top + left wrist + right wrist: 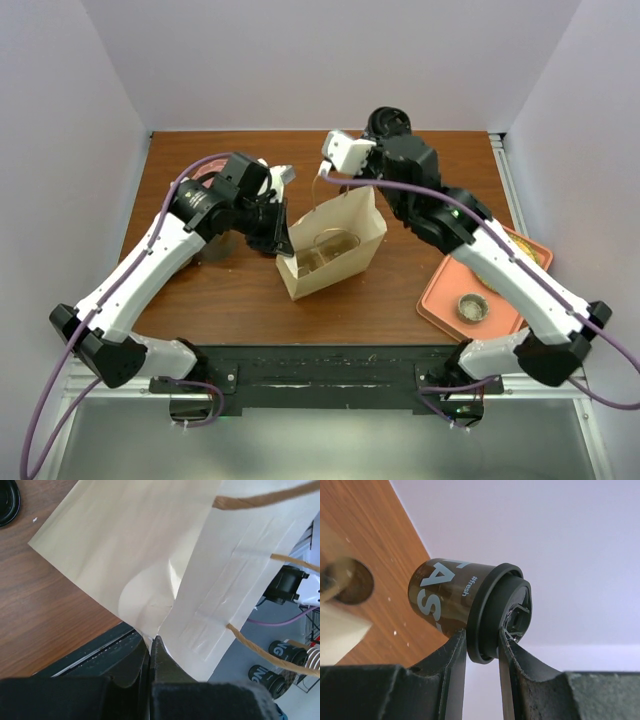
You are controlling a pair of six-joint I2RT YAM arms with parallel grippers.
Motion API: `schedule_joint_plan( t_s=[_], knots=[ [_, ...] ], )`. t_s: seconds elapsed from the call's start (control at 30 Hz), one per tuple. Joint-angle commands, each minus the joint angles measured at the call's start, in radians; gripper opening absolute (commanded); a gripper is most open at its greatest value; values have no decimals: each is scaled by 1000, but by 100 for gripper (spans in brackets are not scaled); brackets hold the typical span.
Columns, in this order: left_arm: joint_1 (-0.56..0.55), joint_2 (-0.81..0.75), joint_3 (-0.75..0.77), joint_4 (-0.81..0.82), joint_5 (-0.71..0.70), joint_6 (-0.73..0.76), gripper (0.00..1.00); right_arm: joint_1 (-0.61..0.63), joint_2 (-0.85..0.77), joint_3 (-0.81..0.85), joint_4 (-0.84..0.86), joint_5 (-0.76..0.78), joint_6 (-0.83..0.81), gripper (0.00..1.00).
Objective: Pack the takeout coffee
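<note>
The takeout coffee [445, 597], a dark brown cup with white lettering and a black lid [495, 612], hangs tilted on its side in the air. My right gripper [482, 641] is shut on the lid's rim. From above, the coffee [388, 122] and right gripper [385, 138] are at the table's far edge, behind the open paper bag [345, 235]. My left gripper [150, 642] is shut on the bag's [150, 555] paper edge, at the bag's left corner [283, 243] in the top view.
An orange tray [440, 300] at the right holds a small round container [472, 307]. A flat black disc lid [5, 500] lies on the wood left of the bag. A grey cup [212, 250] sits partly hidden under my left arm. Something round lies inside the bag [330, 248].
</note>
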State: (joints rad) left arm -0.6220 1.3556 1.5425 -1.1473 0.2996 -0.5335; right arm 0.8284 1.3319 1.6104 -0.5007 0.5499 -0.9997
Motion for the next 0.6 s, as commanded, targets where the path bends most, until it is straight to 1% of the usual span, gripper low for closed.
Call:
schedule_joint_plan(
  t_s=[0.0, 0.03, 0.07, 0.1, 0.17, 0.2, 0.37, 0.4, 0.57],
  knots=[
    [7, -59, -9, -51, 52, 36, 0, -92, 76, 37, -64, 130, 110, 0],
    [5, -61, -5, -61, 47, 49, 0, -95, 88, 28, -68, 152, 125, 0],
    [7, -64, -7, -86, 33, 56, 0, -95, 98, 16, -70, 219, 147, 0],
    [7, -65, -10, -98, 24, 66, 0, -103, 122, 0, -93, 241, 215, 3],
    [8, -82, -30, -133, -6, 87, 0, -115, 153, -3, -145, 275, 306, 4],
    [13, -88, -38, -144, -16, 92, 0, -126, 179, -3, -198, 272, 388, 4],
    [21, -125, -58, -167, -11, 98, 0, -146, 253, -69, -248, 249, 545, 1],
    [21, -130, -59, -170, -13, 96, 0, -155, 269, -93, -260, 242, 600, 1],
    [31, -156, -78, -169, -8, 60, 0, -202, 388, -112, -351, 194, 775, 1]
  ],
)
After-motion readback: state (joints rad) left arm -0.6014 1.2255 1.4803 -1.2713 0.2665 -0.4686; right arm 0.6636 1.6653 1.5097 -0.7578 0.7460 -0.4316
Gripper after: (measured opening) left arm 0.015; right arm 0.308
